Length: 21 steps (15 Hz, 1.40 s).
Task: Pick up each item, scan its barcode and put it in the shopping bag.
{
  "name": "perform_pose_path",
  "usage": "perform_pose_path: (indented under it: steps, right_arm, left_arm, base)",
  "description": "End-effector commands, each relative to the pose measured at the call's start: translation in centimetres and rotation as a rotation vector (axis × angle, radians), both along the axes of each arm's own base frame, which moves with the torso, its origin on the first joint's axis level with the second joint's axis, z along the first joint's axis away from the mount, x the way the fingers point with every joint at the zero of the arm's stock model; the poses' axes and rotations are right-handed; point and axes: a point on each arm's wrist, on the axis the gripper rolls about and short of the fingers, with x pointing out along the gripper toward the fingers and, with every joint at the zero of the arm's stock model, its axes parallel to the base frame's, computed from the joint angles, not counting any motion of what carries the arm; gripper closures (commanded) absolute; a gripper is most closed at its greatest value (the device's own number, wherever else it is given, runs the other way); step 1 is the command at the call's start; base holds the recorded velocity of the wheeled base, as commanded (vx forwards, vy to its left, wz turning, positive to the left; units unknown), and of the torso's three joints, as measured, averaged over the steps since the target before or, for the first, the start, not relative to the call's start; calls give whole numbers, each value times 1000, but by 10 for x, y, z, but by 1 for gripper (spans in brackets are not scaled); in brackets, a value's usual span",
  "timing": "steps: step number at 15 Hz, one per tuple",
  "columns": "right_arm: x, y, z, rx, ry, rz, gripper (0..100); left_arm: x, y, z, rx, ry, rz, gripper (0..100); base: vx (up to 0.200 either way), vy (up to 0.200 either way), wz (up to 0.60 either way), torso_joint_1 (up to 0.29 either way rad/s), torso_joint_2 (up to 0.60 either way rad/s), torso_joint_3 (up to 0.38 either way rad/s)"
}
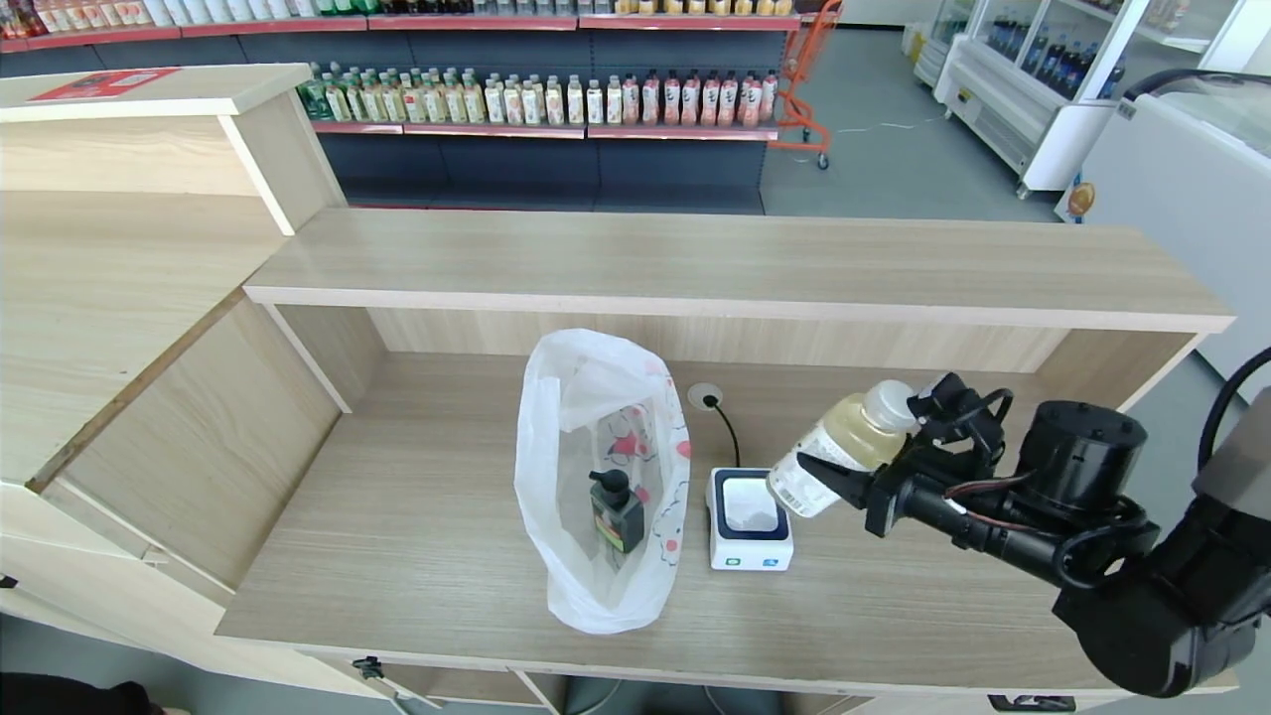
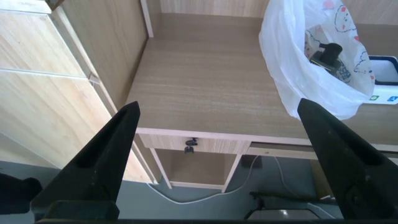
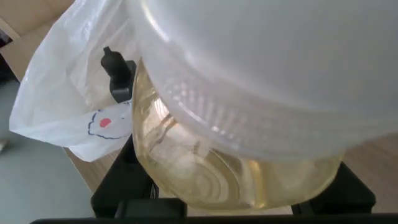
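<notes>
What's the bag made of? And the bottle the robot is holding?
The shopping bag looks like thin, see-through plastic: it crinkles and a dark bottle shows inside. The held bottle seems clear, smooth plastic, as its yellowish liquid shows through.

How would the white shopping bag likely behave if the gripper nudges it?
Probably floppy: the shopping bag is thin, wrinkled film with a sagging mouth. Likely light and easy to shove, though the dark pump bottle standing inside may anchor it somewhat.
</notes>
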Motion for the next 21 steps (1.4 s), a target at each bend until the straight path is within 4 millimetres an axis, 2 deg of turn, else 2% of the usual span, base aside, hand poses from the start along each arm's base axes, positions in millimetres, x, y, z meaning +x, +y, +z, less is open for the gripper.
perform_pose_path:
  steps: [1, 2, 3, 6, 9, 13, 18, 20, 21]
  right_arm:
    - [-21, 31, 32, 113, -4, 3, 100]
    - [-21, 38, 35, 135, 7, -1, 100]
    - [-20, 56, 39, 178, 63, -3, 100]
    - [-24, 84, 40, 267, 234, -36, 100]
    - [-24, 99, 35, 305, 362, -53, 100]
    - [-30, 113, 27, 311, 435, -20, 100]
    - [-25, 116, 20, 311, 460, -25, 100]
    - [-15, 113, 18, 319, 453, -49, 100]
    - [-3, 112, 22, 340, 430, -65, 100]
  left_arm:
    - [0, 0, 0, 0, -1, 1, 0]
    - [0, 0, 0, 0, -1, 1, 0]
    - [0, 0, 0, 0, -1, 1, 0]
    - [0, 0, 0, 0, -1, 0, 0]
    - [0, 0, 0, 0, -1, 1, 0]
    - [0, 0, 0, 0, -1, 0, 0]
    - [0, 0, 0, 0, -1, 0, 0]
    - [0, 0, 0, 0, -1, 1, 0]
    - [0, 0, 0, 0, -1, 1, 0]
  base:
    - [0, 0, 0, 0, 0, 0]
    - [0, 0, 0, 0, 0, 0]
    - [0, 0, 0, 0, 0, 0]
    - [0, 0, 0, 0, 0, 0]
    - [0, 0, 0, 0, 0, 0]
    - [0, 0, 0, 0, 0, 0]
    - [0, 0, 0, 0, 0, 0]
    - [0, 0, 0, 0, 0, 0]
    - [0, 0, 0, 0, 0, 0]
